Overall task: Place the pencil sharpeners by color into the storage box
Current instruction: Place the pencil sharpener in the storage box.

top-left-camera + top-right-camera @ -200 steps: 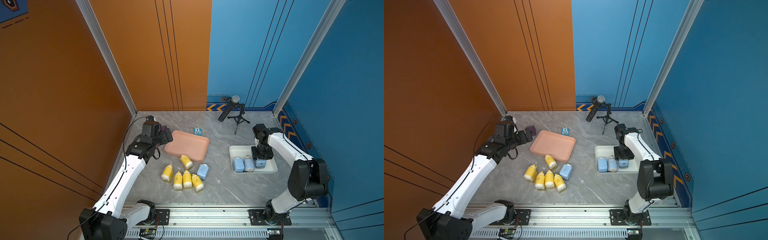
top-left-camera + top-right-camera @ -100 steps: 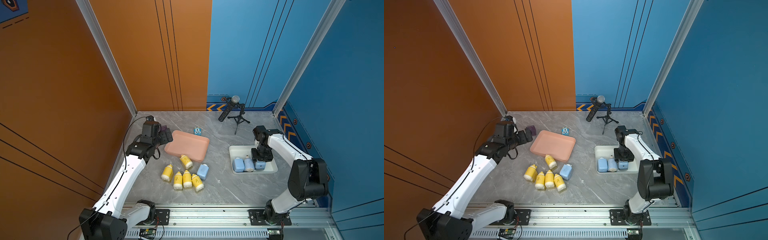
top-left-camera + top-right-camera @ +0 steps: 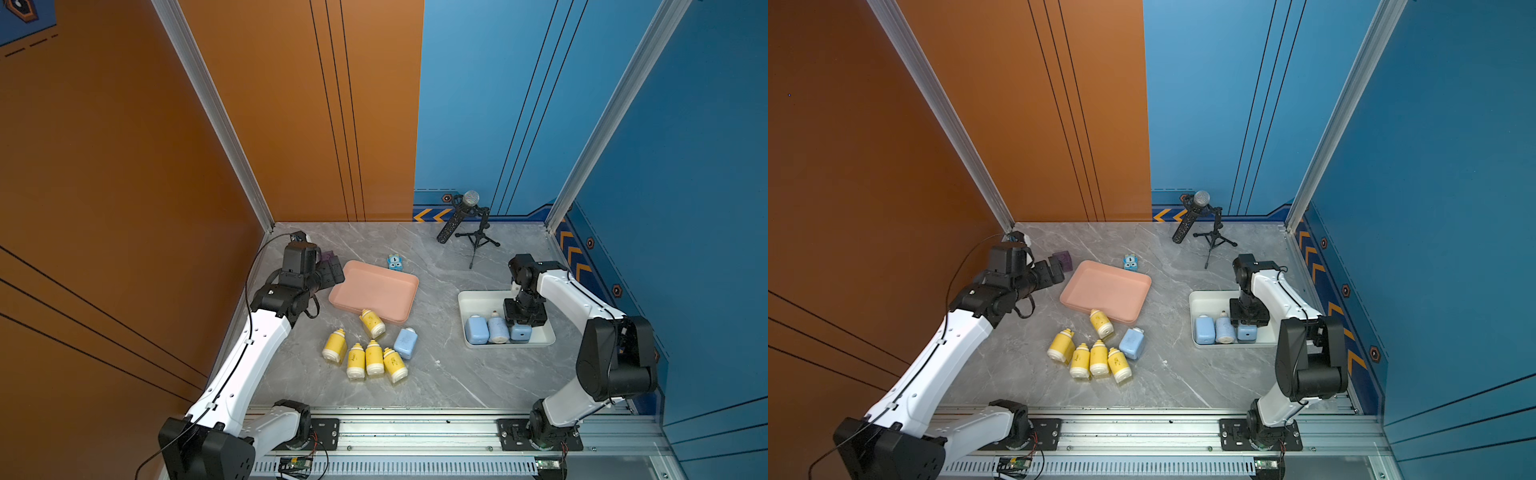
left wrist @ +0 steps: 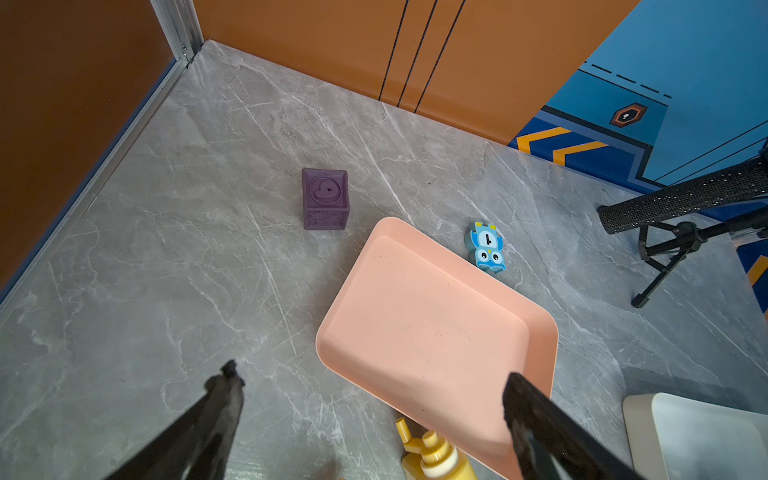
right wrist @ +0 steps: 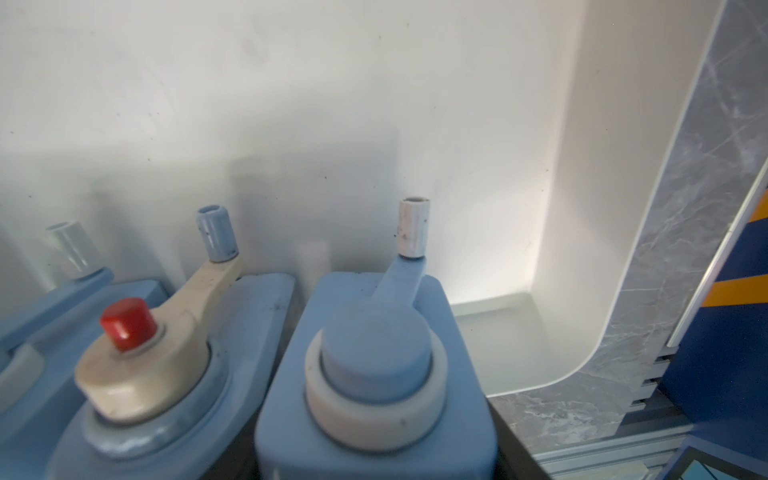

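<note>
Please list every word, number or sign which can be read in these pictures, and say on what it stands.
"1": on the blue cartoon-faced toy.
"6" or "9", cannot tell which: embossed on top of the purple cube.
Yellow chevrons, no words: on the blue wall band.
Small prints on the yellow pencil sharpeners: too small to read.
</note>
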